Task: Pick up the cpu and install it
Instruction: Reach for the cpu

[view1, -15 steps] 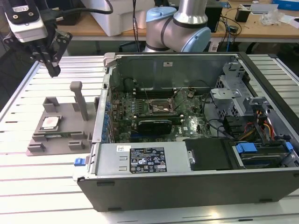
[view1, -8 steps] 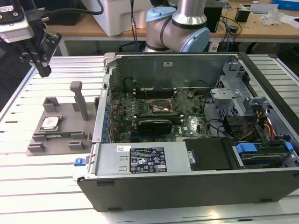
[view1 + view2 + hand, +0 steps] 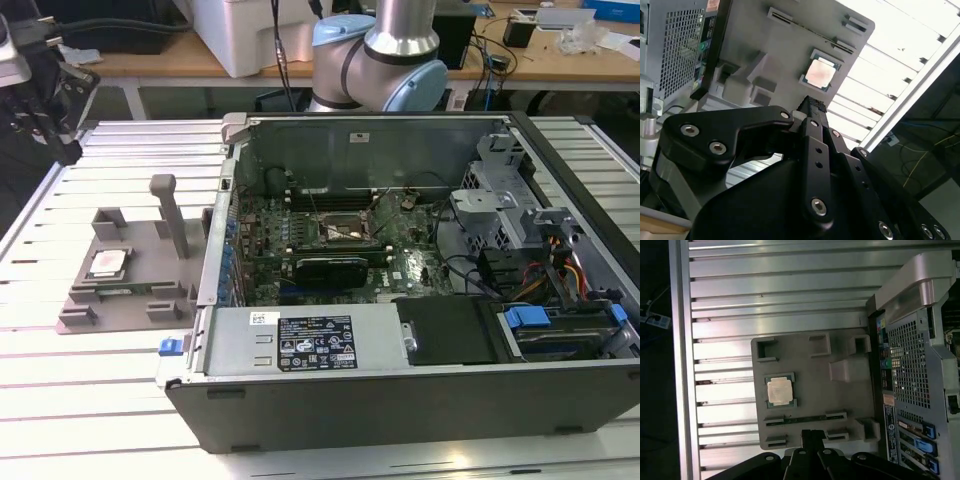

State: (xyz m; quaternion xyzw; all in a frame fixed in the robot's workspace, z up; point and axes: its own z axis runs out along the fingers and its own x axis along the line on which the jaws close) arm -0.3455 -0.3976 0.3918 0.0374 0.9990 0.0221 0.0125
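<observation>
Black gripper (image 3: 812, 104), matte metal links with bolt heads, ridged pad at the tip; fingers closed together, nothing between them. It hangs over the grey plastic fixture tray (image 3: 815, 365), a moulded slab with raised blocks and slots, seen in both wrist views. Seated in a tray recess is the cpu (image 3: 780, 390): flat, square, silvery lid, thin green edge, clear of the fingers. In the exterior view the tray sits on a slatted aluminium table (image 3: 100, 400), at nine o'clock from the open computer case (image 3: 400, 410). A metal-framed socket (image 3: 345, 232) sits on the green motherboard (image 3: 262, 235). A black printed label (image 3: 315, 343) lies at six o'clock from the socket.

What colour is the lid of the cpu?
The cpu lid is silvery-grey; the first wrist view shows it best.
</observation>
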